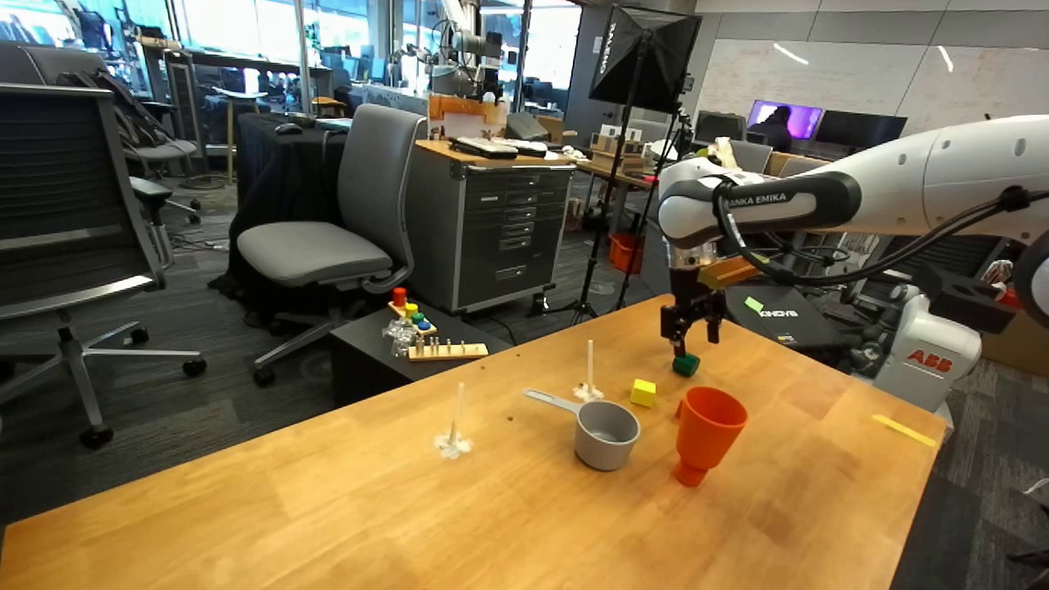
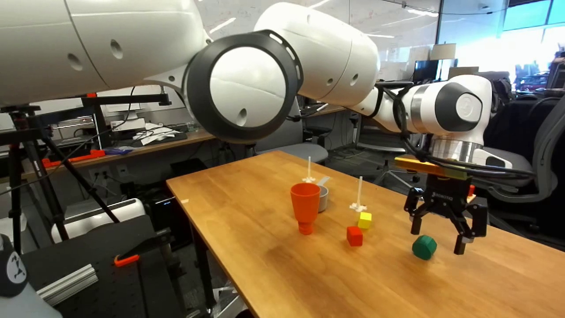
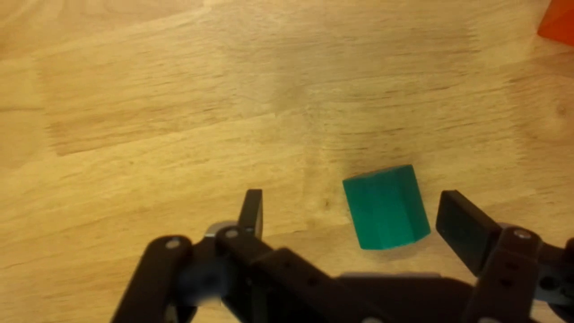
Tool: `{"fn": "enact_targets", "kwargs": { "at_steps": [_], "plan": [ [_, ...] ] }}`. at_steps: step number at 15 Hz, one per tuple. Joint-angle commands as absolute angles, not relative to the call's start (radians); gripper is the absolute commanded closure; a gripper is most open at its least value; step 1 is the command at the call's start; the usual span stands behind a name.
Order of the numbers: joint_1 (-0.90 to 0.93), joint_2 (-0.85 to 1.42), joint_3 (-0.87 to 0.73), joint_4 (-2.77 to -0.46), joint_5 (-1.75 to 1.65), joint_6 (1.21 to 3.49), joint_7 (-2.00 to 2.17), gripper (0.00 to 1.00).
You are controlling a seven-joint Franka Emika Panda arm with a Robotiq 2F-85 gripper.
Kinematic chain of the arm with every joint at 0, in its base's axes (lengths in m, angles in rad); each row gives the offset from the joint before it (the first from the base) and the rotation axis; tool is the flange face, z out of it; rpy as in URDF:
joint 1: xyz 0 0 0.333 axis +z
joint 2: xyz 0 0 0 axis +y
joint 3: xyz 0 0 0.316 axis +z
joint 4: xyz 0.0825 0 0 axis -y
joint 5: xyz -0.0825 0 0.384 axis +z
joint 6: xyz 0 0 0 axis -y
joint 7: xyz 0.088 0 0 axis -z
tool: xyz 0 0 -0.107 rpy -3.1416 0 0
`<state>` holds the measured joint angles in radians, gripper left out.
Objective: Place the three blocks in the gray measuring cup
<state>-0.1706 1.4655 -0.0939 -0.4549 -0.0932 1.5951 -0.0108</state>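
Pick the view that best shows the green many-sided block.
Wrist view: the green many-sided block appears largest there, uncovered, its edges clear. Both exterior views show it smaller, on the wooden table, by the open tool.

Robot arms [image 1: 893,176] and apparently a whiteboard [image 1: 869,90] mark a lab.

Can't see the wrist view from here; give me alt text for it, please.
The green block lies on the wooden tabletop, framed between the open jaws but not gripped, nearer the jaw at the picture's right. Part of what looks like the red block, cut off by the frame, shows in the top right corner.
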Motion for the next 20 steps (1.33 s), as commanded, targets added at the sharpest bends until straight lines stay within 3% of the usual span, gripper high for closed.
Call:
{"fn": "enact_targets", "kwargs": {
  "at_steps": [1, 6, 7, 8, 15, 20],
  "plan": [
    [-0.184, 1.492, -0.086, -0.438, -0.079, 1.587, -0.025, 0.00],
    [-0.164, 1.492, -0.076, -0.481, -0.085, 1.610, -0.031, 0.00],
    [-0.160, 1.492, -0.076, -0.487, -0.085, 1.623, -0.022, 0.25],
    [-0.156, 1.492, -0.078, -0.490, -0.087, 1.626, -0.019, 0.25],
    [-0.125, 1.490, -0.109, -0.499, -0.124, 1.647, -0.018, 0.79],
    [-0.117, 1.490, -0.117, -0.469, -0.136, 1.623, -0.007, 0.81]
  ]
}}
